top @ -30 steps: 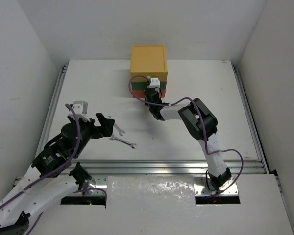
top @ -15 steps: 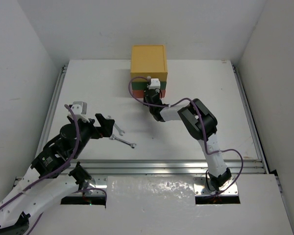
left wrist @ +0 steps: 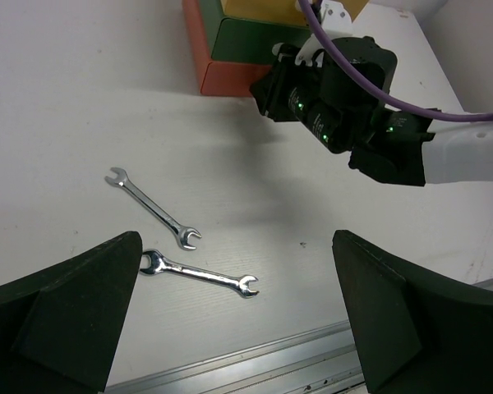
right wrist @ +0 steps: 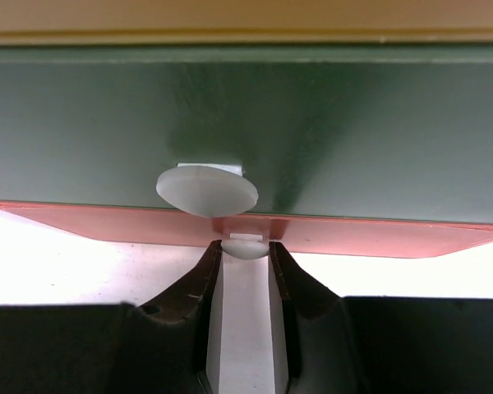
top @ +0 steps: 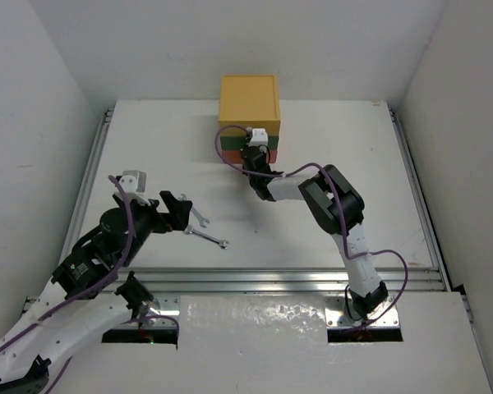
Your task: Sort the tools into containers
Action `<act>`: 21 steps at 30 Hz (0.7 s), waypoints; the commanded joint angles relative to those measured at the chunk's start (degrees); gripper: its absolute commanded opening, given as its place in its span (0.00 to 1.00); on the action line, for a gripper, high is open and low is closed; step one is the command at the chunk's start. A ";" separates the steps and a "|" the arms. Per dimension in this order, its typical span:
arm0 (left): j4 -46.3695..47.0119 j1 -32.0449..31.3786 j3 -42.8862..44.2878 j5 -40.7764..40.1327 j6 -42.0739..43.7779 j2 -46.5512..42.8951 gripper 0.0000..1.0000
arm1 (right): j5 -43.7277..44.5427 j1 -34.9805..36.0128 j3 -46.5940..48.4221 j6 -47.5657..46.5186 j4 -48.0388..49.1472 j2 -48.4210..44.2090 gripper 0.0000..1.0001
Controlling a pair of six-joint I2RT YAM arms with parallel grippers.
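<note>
Bright, even light w/ soft shadows; green drawer (right wrist: 353,131) blurry close-up.

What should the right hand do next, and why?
Probably pull straight back: the right hand has its fingers against both sides of the red drawer's knob, while the wrenches lie loose on the table, waiting for an open drawer.

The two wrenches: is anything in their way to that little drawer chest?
Yes: the right tool sits against the chest front, its fingers flanking the knob of the red drawer, and no drawer shows an open compartment. Nothing else visible lies between the wrenches and the chest.
</note>
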 commanded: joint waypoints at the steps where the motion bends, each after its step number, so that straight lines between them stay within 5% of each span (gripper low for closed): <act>1: 2.77 0.37 -0.15 0.74 0.55 -0.10 1.00 | 1.05 -0.52 3.43 -0.18 2.25 -0.44 0.18; 5: 2.95 0.37 -0.15 0.92 0.72 0.16 1.00 | 0.96 -0.52 2.47 -0.80 3.22 -1.06 0.00; 21: 2.86 0.37 -0.15 0.92 0.64 -0.36 1.00 | 1.40 4.75 -16.07 3.68 11.83 -9.40 0.01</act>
